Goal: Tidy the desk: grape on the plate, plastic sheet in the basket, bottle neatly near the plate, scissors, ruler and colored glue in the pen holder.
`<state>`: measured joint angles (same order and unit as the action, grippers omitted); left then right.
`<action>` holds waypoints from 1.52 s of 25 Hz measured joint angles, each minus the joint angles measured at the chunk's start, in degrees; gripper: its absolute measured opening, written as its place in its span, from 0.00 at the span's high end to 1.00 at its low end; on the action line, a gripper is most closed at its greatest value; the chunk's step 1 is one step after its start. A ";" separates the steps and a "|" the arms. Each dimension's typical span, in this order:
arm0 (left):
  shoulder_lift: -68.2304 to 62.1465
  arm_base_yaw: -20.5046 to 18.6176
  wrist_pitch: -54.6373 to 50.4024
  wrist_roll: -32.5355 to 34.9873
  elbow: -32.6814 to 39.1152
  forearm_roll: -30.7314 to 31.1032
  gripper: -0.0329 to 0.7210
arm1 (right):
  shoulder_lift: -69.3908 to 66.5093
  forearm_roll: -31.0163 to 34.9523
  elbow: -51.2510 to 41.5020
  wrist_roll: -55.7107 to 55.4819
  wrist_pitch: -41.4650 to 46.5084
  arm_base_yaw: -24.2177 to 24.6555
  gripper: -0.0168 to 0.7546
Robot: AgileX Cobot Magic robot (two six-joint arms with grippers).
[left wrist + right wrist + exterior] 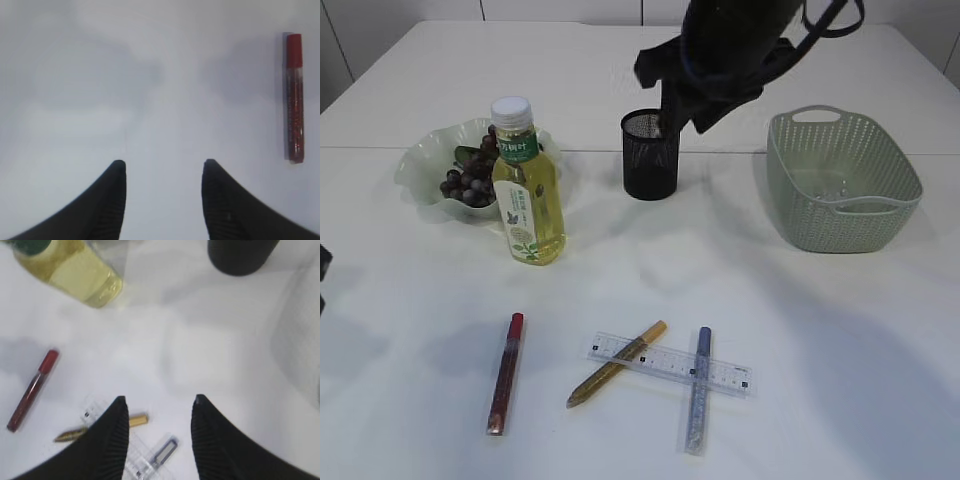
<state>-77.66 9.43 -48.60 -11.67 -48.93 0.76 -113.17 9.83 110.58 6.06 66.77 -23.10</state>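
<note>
I see three glue sticks and ruler (668,364) at near desk (840,350) edge. Red glue (504,372) long axis near-to-far, cap far. Ruler lies crosswise, left-right. Bottle (526,185) upright beside plate (425,165) with grapes (465,182). Left hand (162,200) released, empty; right hand (157,432) released, empty.

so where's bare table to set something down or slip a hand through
Free: the wide patch between bottle, pen holder, basket and the glue row; also right of the ruler. Crowded: ruler with gold glue and blue glue overlapping; bottle against plate.
</note>
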 joint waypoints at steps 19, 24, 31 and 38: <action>0.00 0.00 0.67 1.19 4.38 1.90 0.48 | 0.13 -7.31 -19.49 1.57 3.65 -15.80 0.54; 0.00 0.00 2.19 1.33 4.38 1.65 0.48 | 0.13 -9.83 -24.44 9.44 3.20 -15.80 0.50; 0.00 0.00 3.41 1.42 4.38 1.56 0.53 | 0.13 -10.79 -27.28 19.40 -5.22 -15.80 0.37; 0.00 0.00 3.89 1.42 4.38 1.56 0.55 | -1.38 -10.90 -27.28 21.54 -7.37 -15.56 0.36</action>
<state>-77.66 9.43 -44.71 -10.26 -44.55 2.32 -114.55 -1.07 83.30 27.60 59.40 -38.66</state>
